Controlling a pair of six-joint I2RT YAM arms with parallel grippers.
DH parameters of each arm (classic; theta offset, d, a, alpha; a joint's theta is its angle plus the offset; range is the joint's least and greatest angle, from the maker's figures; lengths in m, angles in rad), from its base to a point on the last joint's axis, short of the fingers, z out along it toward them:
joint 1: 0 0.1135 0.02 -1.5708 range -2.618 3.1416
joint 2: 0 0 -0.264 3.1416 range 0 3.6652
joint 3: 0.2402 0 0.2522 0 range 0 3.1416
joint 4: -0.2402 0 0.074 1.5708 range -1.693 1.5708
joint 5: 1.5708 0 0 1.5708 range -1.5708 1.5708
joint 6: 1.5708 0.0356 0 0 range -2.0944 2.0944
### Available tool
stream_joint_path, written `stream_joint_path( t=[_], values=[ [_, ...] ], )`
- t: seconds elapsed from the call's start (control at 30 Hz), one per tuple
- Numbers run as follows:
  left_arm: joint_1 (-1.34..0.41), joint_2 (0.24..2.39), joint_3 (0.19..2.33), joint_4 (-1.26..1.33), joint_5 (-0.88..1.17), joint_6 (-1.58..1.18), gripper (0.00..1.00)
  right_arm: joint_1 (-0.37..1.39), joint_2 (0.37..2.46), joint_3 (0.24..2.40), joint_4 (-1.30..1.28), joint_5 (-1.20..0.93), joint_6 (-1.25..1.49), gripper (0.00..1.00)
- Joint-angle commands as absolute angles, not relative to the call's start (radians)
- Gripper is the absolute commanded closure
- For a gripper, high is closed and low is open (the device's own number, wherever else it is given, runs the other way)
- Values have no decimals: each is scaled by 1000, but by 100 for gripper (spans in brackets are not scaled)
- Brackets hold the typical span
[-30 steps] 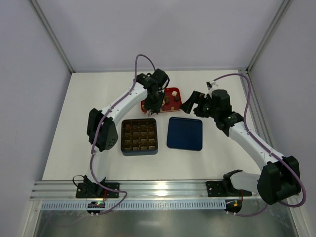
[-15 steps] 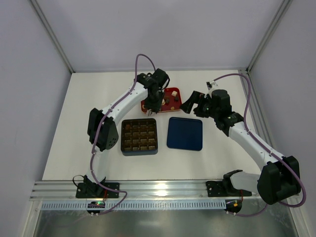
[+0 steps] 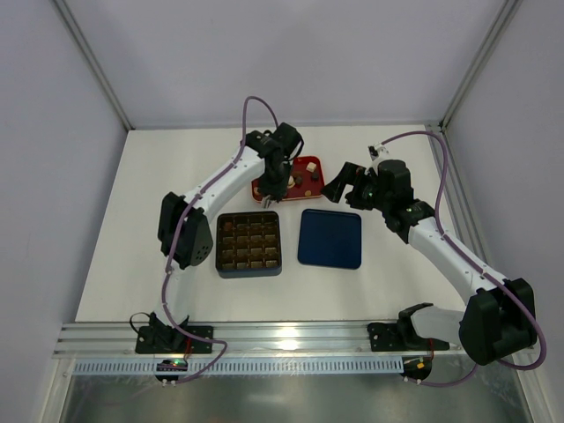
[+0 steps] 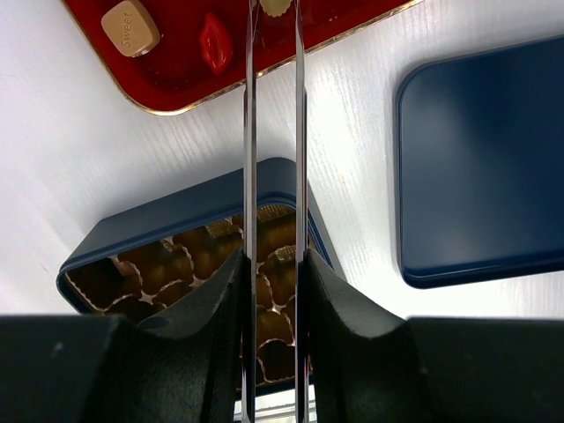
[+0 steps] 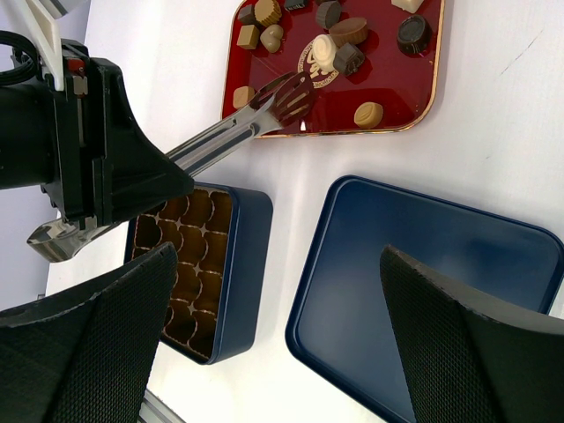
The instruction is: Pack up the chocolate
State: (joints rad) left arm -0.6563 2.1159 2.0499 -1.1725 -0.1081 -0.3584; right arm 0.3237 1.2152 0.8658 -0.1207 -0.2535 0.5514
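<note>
The chocolate (image 5: pixel 335 55), several small dark, tan and cream pieces, lies on a red tray (image 3: pixel 307 164) at the back. It also shows in the left wrist view (image 4: pixel 130 27). My left gripper (image 3: pixel 271 187) (image 4: pixel 274 260) points down over the tray's near edge and is shut on metal tongs (image 5: pixel 231 134). The tong tips rest on the tray among the pieces; I cannot tell if they hold one. My right gripper (image 3: pixel 340 185) (image 5: pixel 278 256) is open and empty above the navy lid (image 5: pixel 423 273).
The dark square box (image 3: pixel 249 243) with gridded brown compartments, all but one empty, sits left of the flat navy lid (image 3: pixel 330 238). Both lie just in front of the red tray. Walls enclose the white table on three sides.
</note>
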Motion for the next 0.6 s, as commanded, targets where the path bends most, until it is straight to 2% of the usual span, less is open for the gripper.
stream_joint_path(
  t=[0.0, 0.57],
  values=[
    [-661, 2118, 2097, -1181, -120, -348, 72, 327, 1213, 867, -78, -245, 546, 4],
    [-658, 2083, 2131, -1181, -158, -353, 75, 327, 1223, 873, -75, -247, 543, 4]
  ],
)
